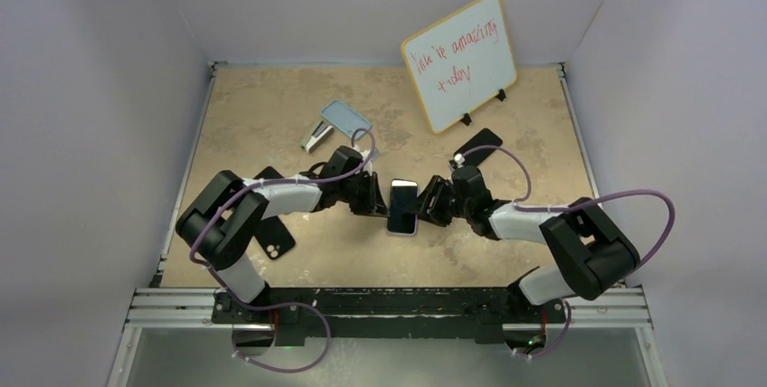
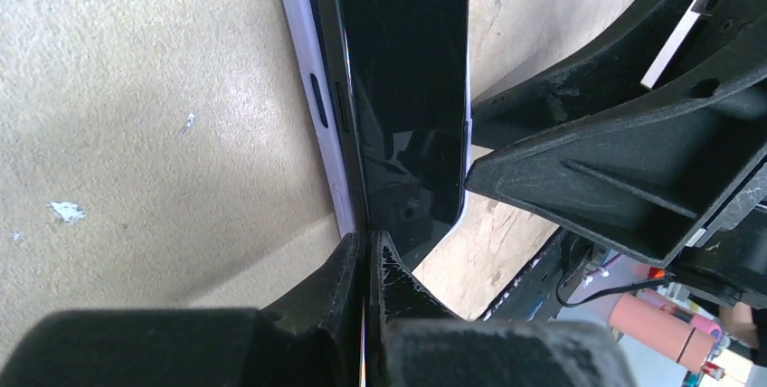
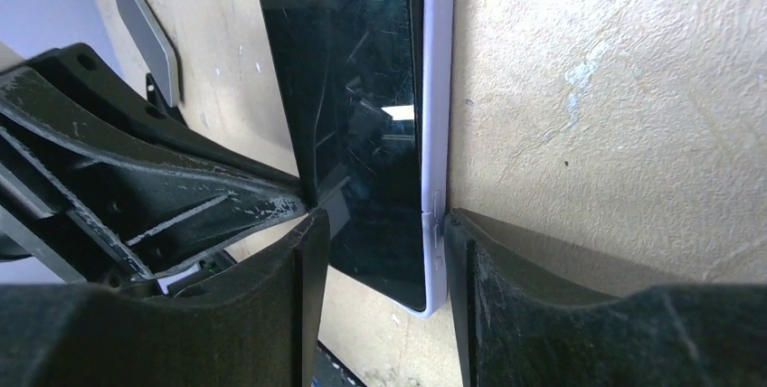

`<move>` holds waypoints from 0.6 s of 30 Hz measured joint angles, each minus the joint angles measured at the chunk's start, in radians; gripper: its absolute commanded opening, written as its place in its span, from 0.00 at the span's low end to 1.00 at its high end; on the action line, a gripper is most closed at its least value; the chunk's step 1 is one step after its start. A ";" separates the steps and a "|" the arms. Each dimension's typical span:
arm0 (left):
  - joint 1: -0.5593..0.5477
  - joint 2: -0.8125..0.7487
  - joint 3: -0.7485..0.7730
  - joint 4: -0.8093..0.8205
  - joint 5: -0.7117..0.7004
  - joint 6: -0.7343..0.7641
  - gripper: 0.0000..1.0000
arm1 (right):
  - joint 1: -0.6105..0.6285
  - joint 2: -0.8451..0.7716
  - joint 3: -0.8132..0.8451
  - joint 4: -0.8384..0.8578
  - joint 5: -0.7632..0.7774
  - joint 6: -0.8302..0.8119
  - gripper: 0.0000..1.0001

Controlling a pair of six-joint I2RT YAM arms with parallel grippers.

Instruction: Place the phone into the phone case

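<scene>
We list: black-screened phone [image 3: 362,89] partly in a lilac phone case [image 3: 438,89]. Left gripper [image 2: 366,260] shut against its edge. Right gripper [image 3: 382,224] half-spread astride it, grip unclear.

Phone [image 3: 362,125] screen: glossy black glass, fine scratches. Case [image 3: 437,89] edging the phone: smooth matt lilac plastic. My right fingers [image 3: 262,315] beside the phone: matt black plastic, grainy, scuffed. Table [image 3: 615,89] under the phone: tan, rough, mottled.

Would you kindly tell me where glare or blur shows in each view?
Top external: evenly lit, the phone small, its upper screen washed pale. Left wrist: own fingers blurred, screen dark. Right wrist: bright light patches mirrored on the screen.
</scene>
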 measured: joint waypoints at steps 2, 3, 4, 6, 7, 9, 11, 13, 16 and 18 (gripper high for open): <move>0.000 0.000 -0.016 0.023 0.007 -0.018 0.01 | 0.001 0.007 -0.003 0.017 -0.002 0.021 0.51; 0.000 0.000 -0.021 0.031 0.008 -0.026 0.02 | 0.001 0.010 -0.004 0.026 -0.002 0.029 0.52; 0.000 0.000 -0.027 0.043 0.010 -0.036 0.03 | 0.001 0.010 -0.007 0.033 -0.001 0.034 0.52; 0.000 0.000 -0.040 0.065 0.015 -0.058 0.07 | 0.001 0.010 -0.019 0.055 -0.001 0.044 0.53; 0.002 0.000 -0.046 0.075 0.018 -0.069 0.09 | 0.001 0.010 -0.027 0.072 -0.002 0.051 0.53; 0.007 -0.002 -0.055 0.085 0.020 -0.082 0.10 | 0.001 0.008 -0.045 0.109 -0.003 0.062 0.54; 0.009 -0.011 -0.056 0.077 0.018 -0.085 0.13 | 0.001 0.008 -0.056 0.135 -0.006 0.071 0.54; 0.009 -0.027 -0.057 0.054 0.017 -0.079 0.15 | 0.002 0.008 -0.069 0.171 -0.020 0.081 0.54; 0.010 -0.049 -0.057 0.027 0.015 -0.070 0.14 | 0.004 0.010 -0.089 0.237 -0.049 0.095 0.54; 0.010 -0.053 -0.057 0.018 0.014 -0.065 0.12 | 0.005 0.015 -0.097 0.282 -0.070 0.106 0.54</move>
